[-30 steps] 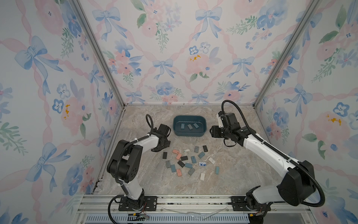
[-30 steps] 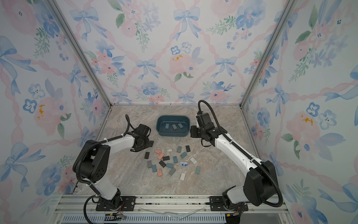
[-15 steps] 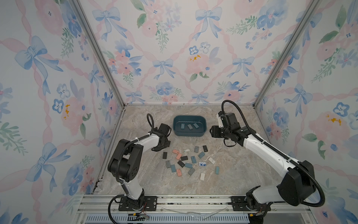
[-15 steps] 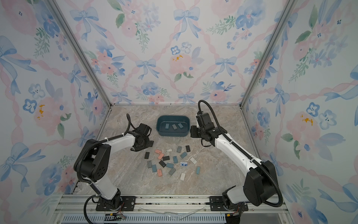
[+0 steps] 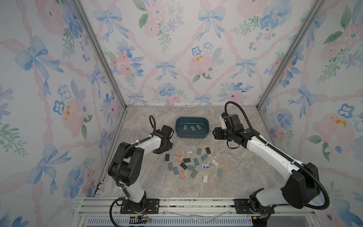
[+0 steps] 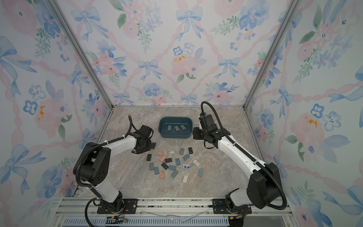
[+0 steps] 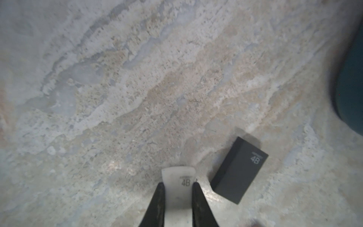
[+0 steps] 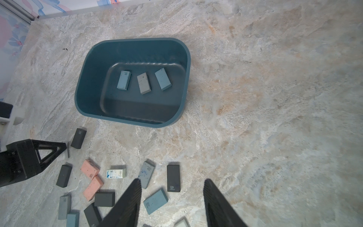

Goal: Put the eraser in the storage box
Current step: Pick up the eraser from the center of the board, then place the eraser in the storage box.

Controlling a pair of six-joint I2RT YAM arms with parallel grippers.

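A white eraser [image 7: 177,175] is clamped in the left pincer [image 7: 177,185], low at the desk [image 7: 117,78], presumably for carrying to the storage box [image 5: 191,135] nearby; the right pincer [image 8: 172,181] is held apart and empty beside that box

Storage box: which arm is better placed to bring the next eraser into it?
Left. The left gripper is shut on the white eraser, close to the storage box. The right gripper is open and empty, so it would first need to pick one.
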